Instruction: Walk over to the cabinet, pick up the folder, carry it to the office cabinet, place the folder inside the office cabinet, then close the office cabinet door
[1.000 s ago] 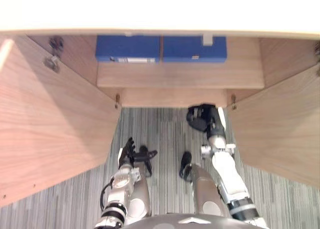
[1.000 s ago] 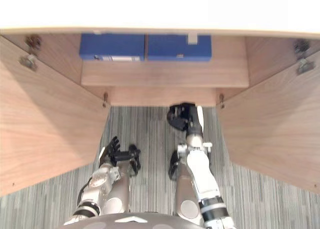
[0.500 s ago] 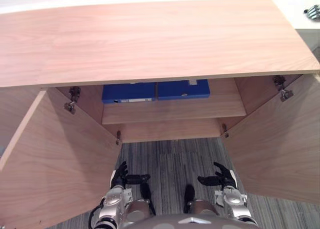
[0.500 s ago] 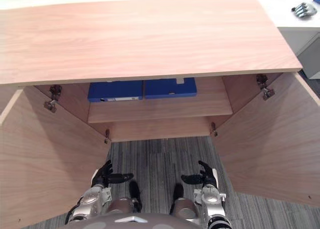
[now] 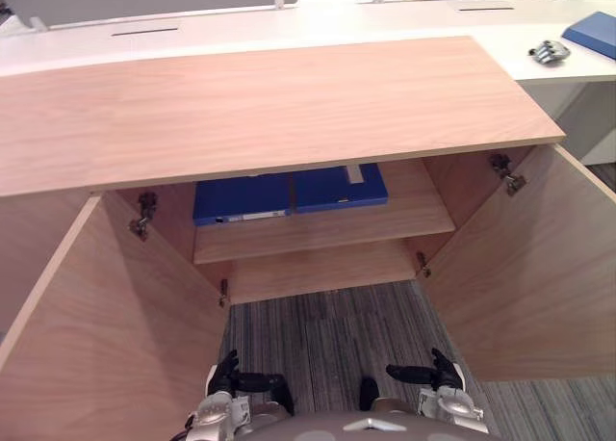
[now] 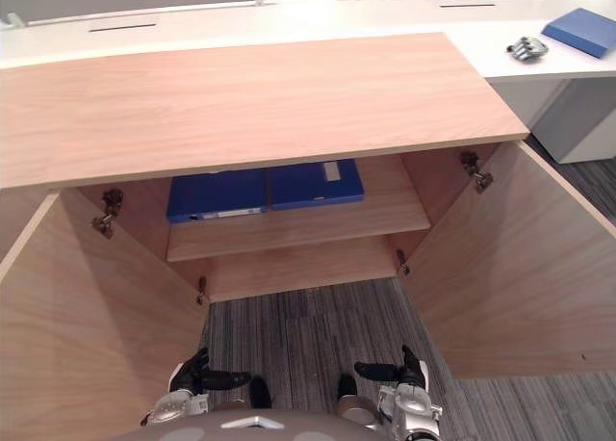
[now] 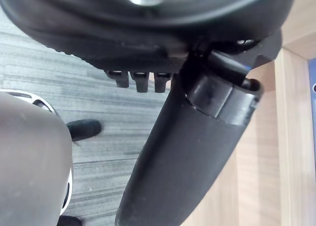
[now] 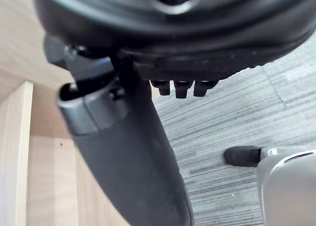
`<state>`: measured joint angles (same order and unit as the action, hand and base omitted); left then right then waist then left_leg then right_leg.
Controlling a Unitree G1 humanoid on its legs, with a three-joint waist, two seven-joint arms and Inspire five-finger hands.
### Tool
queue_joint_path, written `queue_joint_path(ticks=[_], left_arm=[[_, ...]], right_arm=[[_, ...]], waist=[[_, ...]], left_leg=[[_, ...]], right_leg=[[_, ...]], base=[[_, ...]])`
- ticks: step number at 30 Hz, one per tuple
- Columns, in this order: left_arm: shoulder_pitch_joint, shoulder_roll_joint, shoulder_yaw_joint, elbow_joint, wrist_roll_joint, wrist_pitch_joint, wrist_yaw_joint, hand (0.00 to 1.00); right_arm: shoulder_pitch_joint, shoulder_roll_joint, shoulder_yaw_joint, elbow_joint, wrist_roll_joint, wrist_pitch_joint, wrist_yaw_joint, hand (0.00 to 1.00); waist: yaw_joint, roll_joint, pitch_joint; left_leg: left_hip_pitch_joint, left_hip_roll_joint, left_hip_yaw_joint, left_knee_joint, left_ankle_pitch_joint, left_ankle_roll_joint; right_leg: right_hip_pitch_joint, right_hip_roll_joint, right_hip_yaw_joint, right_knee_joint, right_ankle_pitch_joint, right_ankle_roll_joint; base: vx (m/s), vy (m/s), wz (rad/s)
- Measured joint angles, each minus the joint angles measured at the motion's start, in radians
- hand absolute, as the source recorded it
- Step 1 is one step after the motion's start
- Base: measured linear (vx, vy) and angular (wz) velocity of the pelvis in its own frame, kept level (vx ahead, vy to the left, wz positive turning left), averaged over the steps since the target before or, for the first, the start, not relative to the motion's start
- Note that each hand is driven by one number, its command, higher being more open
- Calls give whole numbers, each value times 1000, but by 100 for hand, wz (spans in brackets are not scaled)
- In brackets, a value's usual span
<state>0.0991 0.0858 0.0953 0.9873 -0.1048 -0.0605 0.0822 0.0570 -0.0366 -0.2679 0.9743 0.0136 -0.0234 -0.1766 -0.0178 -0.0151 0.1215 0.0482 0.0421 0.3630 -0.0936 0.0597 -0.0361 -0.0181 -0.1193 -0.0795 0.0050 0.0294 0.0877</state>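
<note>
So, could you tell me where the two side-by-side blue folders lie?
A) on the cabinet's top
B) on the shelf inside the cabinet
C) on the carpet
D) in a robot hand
B: the blue folders lie flat on the shelf inside the open cabinet, under its top.

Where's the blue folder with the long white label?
Left eye view: the labelled folder lies on the cabinet's upper shelf, left half, beside a second blue folder on its right.
</note>
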Motion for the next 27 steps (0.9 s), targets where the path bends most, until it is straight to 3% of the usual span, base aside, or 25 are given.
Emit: queue_joint_path(ticks=[6, 9, 19, 24, 27], left_arm=[[11, -3, 10, 0, 0, 3, 0, 100], [15, -5, 17, 0, 5, 4, 1, 100], [17, -100, 128, -54, 39, 4, 4, 100], [10, -111, 125, -62, 47, 4, -2, 100], [12, -93, 99, -61, 59, 4, -4, 100]], right_arm=[[48, 9, -119, -97, 119, -1, -22, 100], [83, 20, -203, -217, 160, -14, -45, 100], [148, 59, -309, -527, 240, -64, -122, 100], [76, 38, -377, -558, 269, -68, -143, 100], [23, -20, -382, -558, 288, -69, -143, 100]], waist=[[-20, 2, -2], [-48, 5, -5], [-87, 25, -31], [-116, 29, -34], [-121, 31, -32]], left_leg=[[39, -5, 101, 5, -43, -6], [62, -5, 165, 6, -59, -6], [90, 37, 372, 108, -176, -33], [89, 33, 400, 116, -184, -37], [89, 34, 362, 125, -191, -39]], right_leg=[[-16, 9, 110, -8, 15, 7], [-22, 19, 174, -23, 23, 5], [-87, 71, 361, 16, 28, 0], [-103, 79, 394, 14, 33, 7], [-105, 82, 403, 11, 34, 7]], base=[[49, 38, -56], [67, 20, -71], [31, -23, -68], [3, -24, -23], [-1, -45, -11]])
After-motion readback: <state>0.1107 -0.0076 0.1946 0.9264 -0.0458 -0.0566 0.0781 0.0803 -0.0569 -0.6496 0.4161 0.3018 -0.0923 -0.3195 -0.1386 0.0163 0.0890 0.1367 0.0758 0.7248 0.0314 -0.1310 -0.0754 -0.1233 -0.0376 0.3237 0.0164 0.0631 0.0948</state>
